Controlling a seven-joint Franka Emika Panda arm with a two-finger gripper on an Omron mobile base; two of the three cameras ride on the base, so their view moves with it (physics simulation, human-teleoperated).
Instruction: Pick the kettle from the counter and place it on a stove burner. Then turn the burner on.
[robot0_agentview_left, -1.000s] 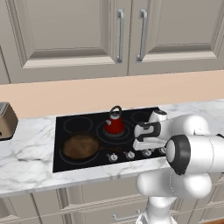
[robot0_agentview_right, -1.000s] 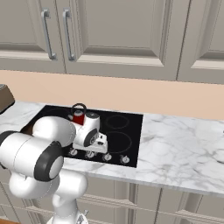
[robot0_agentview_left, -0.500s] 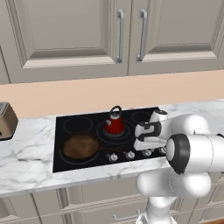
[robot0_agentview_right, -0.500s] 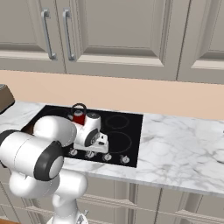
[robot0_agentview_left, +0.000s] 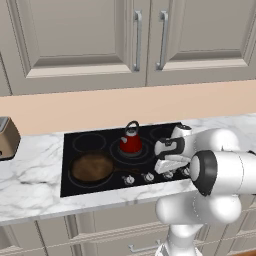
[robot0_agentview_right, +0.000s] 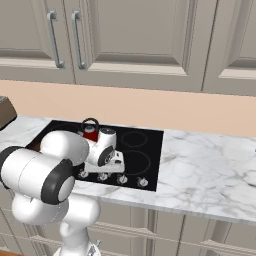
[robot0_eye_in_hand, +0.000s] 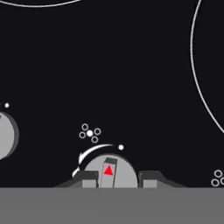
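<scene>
Kettle sits on the big burner; pincer is open around a knob. Judging by position, a wrong knob would heat the frying pan instead.

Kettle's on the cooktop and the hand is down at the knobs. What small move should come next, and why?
Probably a twist of the wrist to turn the knob. The kettle already sits on the stove burner, and the hand view shows the gripper open around that knob, one finger on each side, so turning the burner on looks like the step left.
</scene>
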